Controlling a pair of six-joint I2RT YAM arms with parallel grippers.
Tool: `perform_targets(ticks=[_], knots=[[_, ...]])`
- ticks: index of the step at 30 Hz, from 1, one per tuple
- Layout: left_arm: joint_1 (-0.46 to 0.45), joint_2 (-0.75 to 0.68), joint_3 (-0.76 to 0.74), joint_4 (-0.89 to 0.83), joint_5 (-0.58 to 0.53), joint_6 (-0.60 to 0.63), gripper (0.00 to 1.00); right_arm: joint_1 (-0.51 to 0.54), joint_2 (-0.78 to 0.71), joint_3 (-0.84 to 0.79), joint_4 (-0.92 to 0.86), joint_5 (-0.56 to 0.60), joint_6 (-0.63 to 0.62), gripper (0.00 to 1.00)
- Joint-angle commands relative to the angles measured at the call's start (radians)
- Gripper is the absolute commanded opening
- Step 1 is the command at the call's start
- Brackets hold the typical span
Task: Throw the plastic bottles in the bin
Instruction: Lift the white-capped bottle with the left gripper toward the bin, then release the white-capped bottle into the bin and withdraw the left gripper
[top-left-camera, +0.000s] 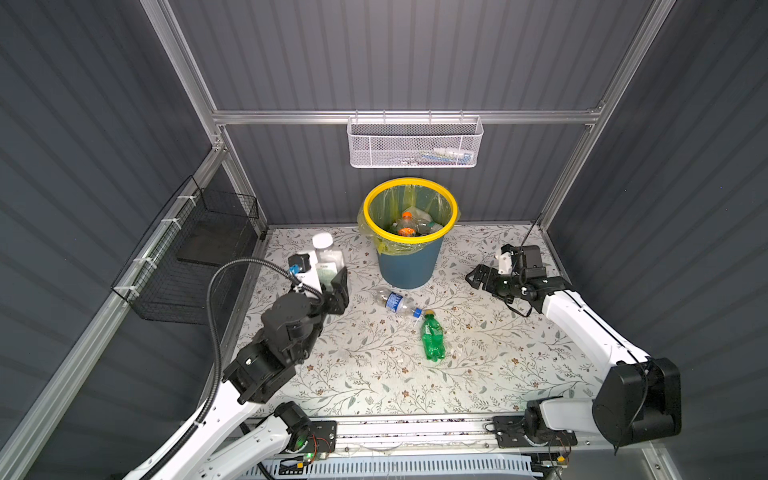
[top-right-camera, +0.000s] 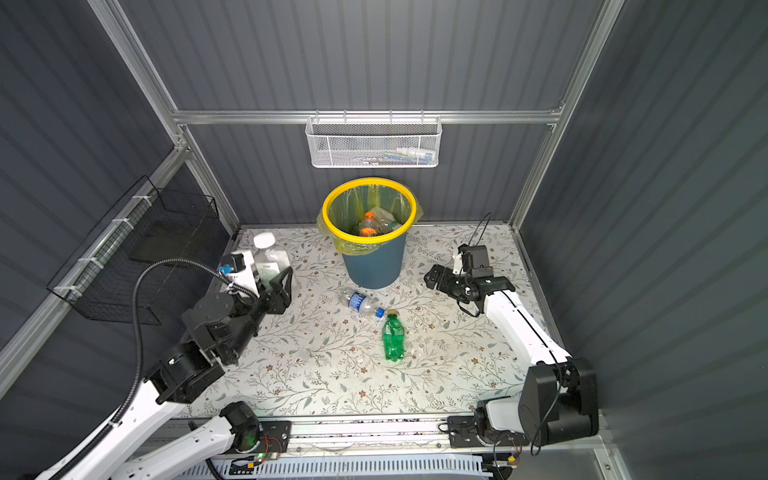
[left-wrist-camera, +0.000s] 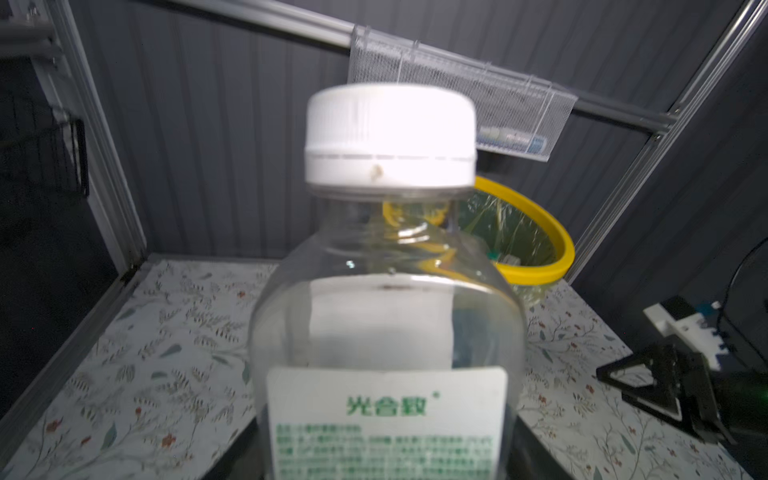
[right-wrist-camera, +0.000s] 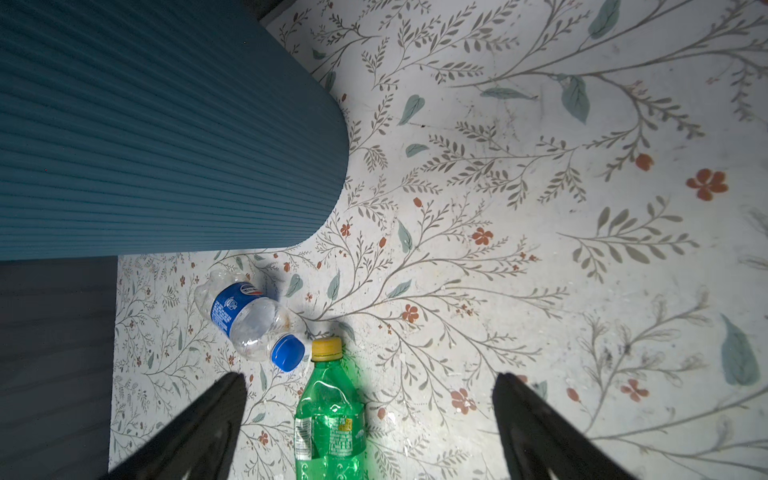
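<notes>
A table (top-left-camera: 374, 374) covered in a pale floral print carries the dark-blue, yellow-rimmed bin (top-left-camera: 409, 266), which stands upright at the far middle, close to the back wall. Just in front of the bin a crumpled clear bottle (top-left-camera: 395, 302) with a blue label lies on its side. A green bottle (top-left-camera: 432, 338) lies nearer still and slightly right, its yellow cap (right-wrist-camera: 327, 348) almost touching the clear bottle's blue cap (right-wrist-camera: 287, 352).
</notes>
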Motion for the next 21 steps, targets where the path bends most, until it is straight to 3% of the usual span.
perform_targets(ticks=[1, 4, 5, 7, 9, 10, 14, 15, 21], knots=[[0.011, 0.288, 0.323, 0.099, 0.049, 0.192, 0.51, 0.026, -0.011, -0.01, 0.031, -0.002, 0.026, 0.94], [0.091, 0.716, 0.868, -0.191, 0.21, 0.097, 0.5, 0.064, -0.002, -0.006, 0.054, 0.005, 0.04, 0.94], [0.11, 0.874, 1.11, -0.326, 0.277, 0.072, 0.57, 0.076, 0.003, -0.004, 0.054, 0.009, 0.045, 0.94], [0.117, 1.13, 1.539, -0.557, 0.279, 0.049, 0.79, 0.097, -0.004, -0.005, 0.051, 0.01, 0.052, 0.94], [0.125, 1.249, 1.746, -0.642, 0.296, 0.041, 0.99, 0.116, -0.022, -0.021, 0.054, 0.023, 0.051, 0.95], [0.129, 1.241, 1.718, -0.628, 0.296, 0.035, 1.0, 0.119, -0.031, -0.034, 0.056, 0.027, 0.054, 0.95], [0.149, 0.946, 1.17, -0.306, 0.27, 0.028, 1.0, 0.119, -0.05, -0.082, 0.057, 0.035, 0.051, 0.95], [0.159, 0.892, 1.099, -0.274, 0.262, 0.022, 1.0, 0.119, -0.05, -0.088, 0.059, 0.034, 0.05, 0.95], [0.2, 0.67, 0.909, -0.27, 0.157, 0.078, 1.0, 0.134, -0.021, -0.074, 0.04, 0.031, 0.04, 0.95]])
